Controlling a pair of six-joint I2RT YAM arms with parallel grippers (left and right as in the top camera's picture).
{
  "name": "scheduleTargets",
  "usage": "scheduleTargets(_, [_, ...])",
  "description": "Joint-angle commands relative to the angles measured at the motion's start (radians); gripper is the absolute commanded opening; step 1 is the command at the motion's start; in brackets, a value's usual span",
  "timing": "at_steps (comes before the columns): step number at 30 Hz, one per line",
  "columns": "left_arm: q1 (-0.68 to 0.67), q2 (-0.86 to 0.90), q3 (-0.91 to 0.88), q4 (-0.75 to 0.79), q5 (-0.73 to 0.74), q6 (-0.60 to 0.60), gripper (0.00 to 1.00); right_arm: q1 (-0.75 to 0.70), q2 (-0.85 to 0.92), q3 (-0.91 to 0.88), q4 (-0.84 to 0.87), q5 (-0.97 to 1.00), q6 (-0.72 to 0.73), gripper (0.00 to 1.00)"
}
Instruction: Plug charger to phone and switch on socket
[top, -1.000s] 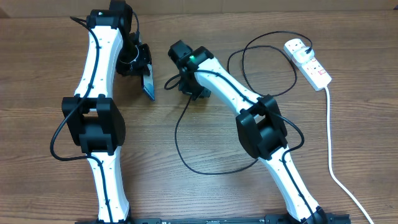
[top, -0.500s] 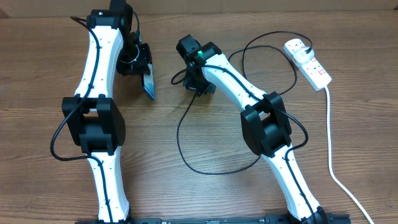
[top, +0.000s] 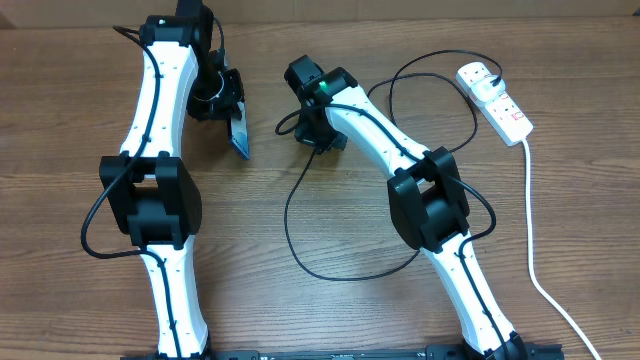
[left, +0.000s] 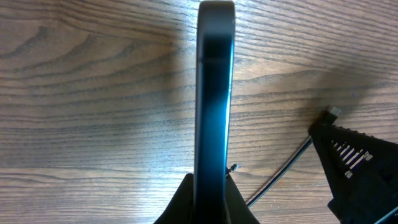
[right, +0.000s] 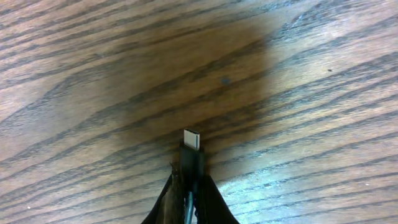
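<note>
My left gripper (top: 232, 110) is shut on the phone (top: 240, 137), holding it tilted on edge above the table; in the left wrist view the phone (left: 214, 93) shows edge-on between the jaws (left: 210, 186). My right gripper (top: 300, 130) is shut on the charger's connector tip (right: 191, 149), whose silver end points out over the wood. The tip sits a short way right of the phone. The black charger cable (top: 300, 262) loops across the table to a white plug (top: 481, 72) in the white socket (top: 497, 101) at the far right.
The socket's thick white cord (top: 533, 240) runs down the right side to the front edge. The cable loop lies between the two arms. My right gripper also shows at the right of the left wrist view (left: 357, 162).
My right gripper with the connector tip moved a little up and right between the oldest frame and half a second ago, then stayed still. The left arm and phone have not moved.
</note>
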Motion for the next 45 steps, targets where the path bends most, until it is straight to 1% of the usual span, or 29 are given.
scheduleTargets(1, [-0.002,-0.055,0.026,0.013,0.049,0.021,0.04,0.008,0.029,-0.01,-0.005,-0.119,-0.008,0.04])
scheduleTargets(3, [-0.002,-0.055,0.026,0.037,0.139,0.06,0.04,0.004,0.003,0.008,-0.012,-0.169,-0.019,0.04])
scheduleTargets(6, [0.003,-0.055,0.031,0.079,0.28,0.091,0.04,0.003,-0.056,0.013,-0.016,-0.227,-0.082,0.04])
scheduleTargets(8, [0.022,-0.055,0.051,0.13,0.44,0.09,0.04,0.003,-0.15,0.014,-0.053,-0.268,-0.133,0.04])
scheduleTargets(11, [0.048,-0.055,0.082,0.182,0.638,0.09,0.04,0.003,-0.247,0.014,-0.105,-0.329,-0.195,0.04])
scheduleTargets(14, [0.072,-0.055,0.101,0.231,0.85,0.07,0.04,0.007,-0.34,0.014,-0.146,-0.436,-0.313,0.04])
scheduleTargets(16, [0.082,-0.055,0.101,0.257,0.99,0.068,0.04,0.012,-0.394,0.014,-0.169,-0.488,-0.366,0.04])
scheduleTargets(20, [0.086,-0.055,0.101,0.272,1.163,0.068,0.04,0.024,-0.476,0.014,-0.19,-0.54,-0.402,0.04])
scheduleTargets(22, [0.085,-0.055,0.101,0.289,1.249,0.067,0.04,0.031,-0.499,0.014,-0.195,-0.579,-0.432,0.04])
scheduleTargets(25, [0.083,-0.055,0.101,0.325,1.353,0.039,0.04,0.04,-0.507,0.014,-0.202,-0.583,-0.435,0.04])
scheduleTargets(26, [0.082,-0.055,0.101,0.34,1.376,0.016,0.04,0.044,-0.507,0.012,-0.206,-0.583,-0.436,0.04])
scheduleTargets(29, [0.082,-0.055,0.101,0.351,1.376,-0.054,0.04,0.052,-0.505,0.004,-0.204,-0.583,-0.435,0.04])
scheduleTargets(32, [0.082,-0.055,0.101,0.351,1.376,-0.058,0.04,0.054,-0.505,0.004,-0.196,-0.571,-0.435,0.04])
scheduleTargets(36, [0.082,-0.055,0.101,0.351,1.376,-0.056,0.04,0.053,-0.505,0.004,-0.19,-0.468,-0.384,0.04])
scheduleTargets(40, [0.083,-0.055,0.101,0.373,1.371,-0.056,0.04,0.053,-0.505,0.004,-0.205,-0.444,-0.381,0.04])
scheduleTargets(42, [0.084,-0.055,0.101,0.377,1.329,-0.056,0.04,0.058,-0.505,-0.003,-0.211,-0.415,-0.381,0.04])
scheduleTargets(45, [0.088,-0.055,0.101,0.365,1.202,-0.056,0.04,0.069,-0.503,-0.026,-0.24,-0.352,-0.363,0.04])
